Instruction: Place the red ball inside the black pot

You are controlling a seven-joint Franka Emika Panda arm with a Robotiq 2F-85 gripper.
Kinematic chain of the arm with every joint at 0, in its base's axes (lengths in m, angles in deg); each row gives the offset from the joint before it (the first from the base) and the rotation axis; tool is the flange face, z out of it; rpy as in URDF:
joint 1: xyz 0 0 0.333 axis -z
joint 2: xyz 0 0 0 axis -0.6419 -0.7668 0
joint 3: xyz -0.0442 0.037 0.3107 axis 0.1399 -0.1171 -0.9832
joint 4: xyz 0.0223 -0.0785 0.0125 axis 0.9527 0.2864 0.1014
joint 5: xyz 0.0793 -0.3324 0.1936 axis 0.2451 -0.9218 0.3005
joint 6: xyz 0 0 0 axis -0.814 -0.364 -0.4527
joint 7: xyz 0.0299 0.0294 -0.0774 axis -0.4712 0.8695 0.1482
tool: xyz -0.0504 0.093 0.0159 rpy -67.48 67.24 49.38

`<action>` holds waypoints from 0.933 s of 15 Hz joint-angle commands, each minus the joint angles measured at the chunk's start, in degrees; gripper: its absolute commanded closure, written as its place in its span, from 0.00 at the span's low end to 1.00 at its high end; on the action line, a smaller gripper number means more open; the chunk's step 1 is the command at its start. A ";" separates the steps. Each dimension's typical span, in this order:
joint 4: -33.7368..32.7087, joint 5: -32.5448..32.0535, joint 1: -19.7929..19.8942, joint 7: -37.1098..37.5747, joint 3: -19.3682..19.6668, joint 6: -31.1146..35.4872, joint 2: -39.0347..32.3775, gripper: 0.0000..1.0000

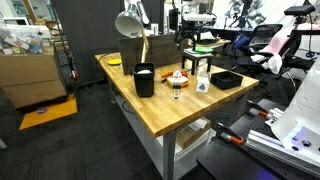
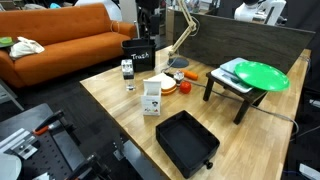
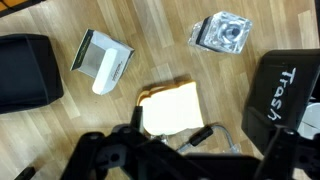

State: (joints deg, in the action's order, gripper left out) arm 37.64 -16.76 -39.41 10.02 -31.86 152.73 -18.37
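The black pot (image 2: 186, 141) is a low, squarish black container near the table's front edge, and it shows in both exterior views (image 1: 226, 79) and at the left of the wrist view (image 3: 24, 70). A tiny red ball (image 2: 185, 87) lies on the table just beside a toast slice (image 2: 167, 88). In the wrist view the ball is hidden under the gripper body. My gripper (image 3: 185, 165) hangs high above the toast (image 3: 170, 108) with its fingers spread and nothing between them. I can make the ball out in both exterior views.
A tall black rectangular bin marked "Trash" (image 3: 285, 90) stands at the back (image 1: 144, 80). A white box (image 3: 100, 62), a small clear stand (image 3: 222, 33), a desk lamp (image 1: 130, 25) and a small stool with a green plate (image 2: 255, 76) also stand on the wooden table (image 2: 110, 100).
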 commanded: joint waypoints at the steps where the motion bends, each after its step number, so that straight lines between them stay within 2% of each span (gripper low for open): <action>1: -0.08 0.00 0.01 -0.01 0.00 -0.10 0.00 0.00; 7: -1.59 2.19 1.70 2.75 2.18 1.35 -3.18 0.00; 11: -3.51 1.28 2.35 3.62 3.58 1.85 -6.45 0.00; 14: -2.13 0.95 2.24 2.36 3.60 1.84 -5.83 0.00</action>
State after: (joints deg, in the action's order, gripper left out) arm 35.59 -15.76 -37.31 12.37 -28.15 154.67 -24.19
